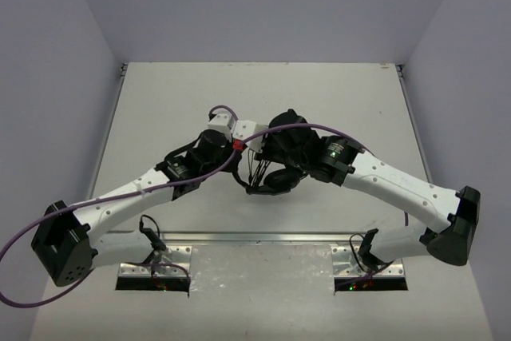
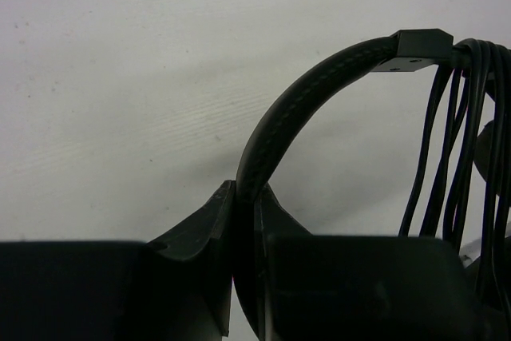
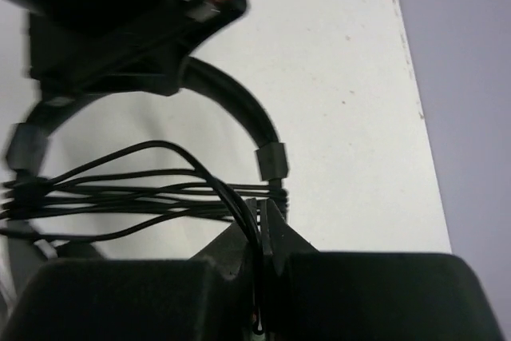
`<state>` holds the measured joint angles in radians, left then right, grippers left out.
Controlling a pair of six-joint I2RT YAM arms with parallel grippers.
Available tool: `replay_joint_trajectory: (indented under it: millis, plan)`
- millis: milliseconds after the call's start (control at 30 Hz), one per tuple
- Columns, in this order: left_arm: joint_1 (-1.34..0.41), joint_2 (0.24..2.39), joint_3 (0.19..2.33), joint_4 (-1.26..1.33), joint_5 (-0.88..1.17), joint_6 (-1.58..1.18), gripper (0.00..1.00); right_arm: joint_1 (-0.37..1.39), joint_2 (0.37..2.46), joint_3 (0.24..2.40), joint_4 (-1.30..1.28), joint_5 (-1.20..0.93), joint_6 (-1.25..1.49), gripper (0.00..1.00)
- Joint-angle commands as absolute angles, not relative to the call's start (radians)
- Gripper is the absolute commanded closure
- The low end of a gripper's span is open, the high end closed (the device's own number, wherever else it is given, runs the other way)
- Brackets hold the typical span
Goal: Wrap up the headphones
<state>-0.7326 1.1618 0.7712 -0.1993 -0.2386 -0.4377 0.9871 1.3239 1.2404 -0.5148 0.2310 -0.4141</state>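
The black headphones hang above the middle of the table, held between both grippers. My left gripper is shut on the thin padded headband, which arcs up to a slider block. Several turns of the thin black cable hang at the right of that view. My right gripper is shut on a strand of the cable, next to several turns wound across the headband's two arms. The headband and the left gripper's black body show above. The earcups are mostly hidden in the wrist views.
The grey-white table has a raised edge on the right and purple-grey walls around it. Purple robot-arm cables run along both arms and cross over the headphones. A metal mounting rail lies at the near edge.
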Motion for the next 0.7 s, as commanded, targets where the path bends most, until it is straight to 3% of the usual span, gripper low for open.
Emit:
replay_joint_trajectory:
  millis: [0, 267, 500, 667]
  plan:
    - [-0.738, 1.082, 0.767, -0.164, -0.114, -0.434, 1.00, 0.940, 1.351, 1.267, -0.404, 0.366, -0.499, 0.99]
    - [-0.738, 0.940, 0.816, -0.305, -0.110, -0.428, 1.00, 0.874, 1.339, 1.184, -0.242, 0.436, -0.500, 0.99]
    - [-0.738, 0.934, 0.902, -0.506, -0.169, -0.408, 1.00, 0.810, 1.286, 1.164, -0.187, 0.342, -0.509, 0.99]
    - [-0.738, 0.864, 0.963, -0.560, -0.179, -0.373, 0.99, 0.758, 1.218, 1.071, -0.132, 0.137, -0.453, 0.90]
